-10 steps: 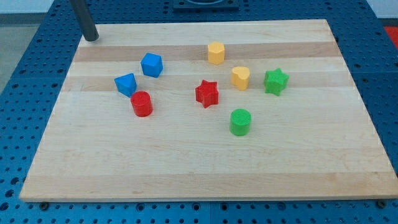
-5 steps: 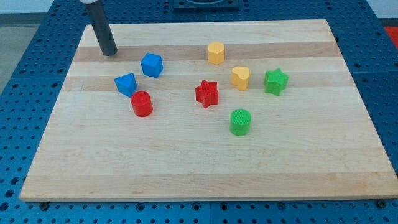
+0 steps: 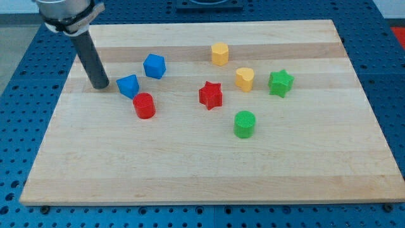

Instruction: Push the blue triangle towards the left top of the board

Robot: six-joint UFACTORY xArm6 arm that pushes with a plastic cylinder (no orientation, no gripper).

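The blue triangle lies on the wooden board, left of centre. My tip rests on the board just to the triangle's left, a small gap apart. A blue cube-like block sits above and right of the triangle. A red cylinder sits just below and right of the triangle, close to it.
A red star lies near the middle. A yellow hexagon, a yellow heart and a green star lie to the right. A green cylinder lies below them. Blue perforated table surrounds the board.
My tip has moved from the board's top left corner down toward the view's bottom, ending just left of the blue triangle. The blocks have not moved.
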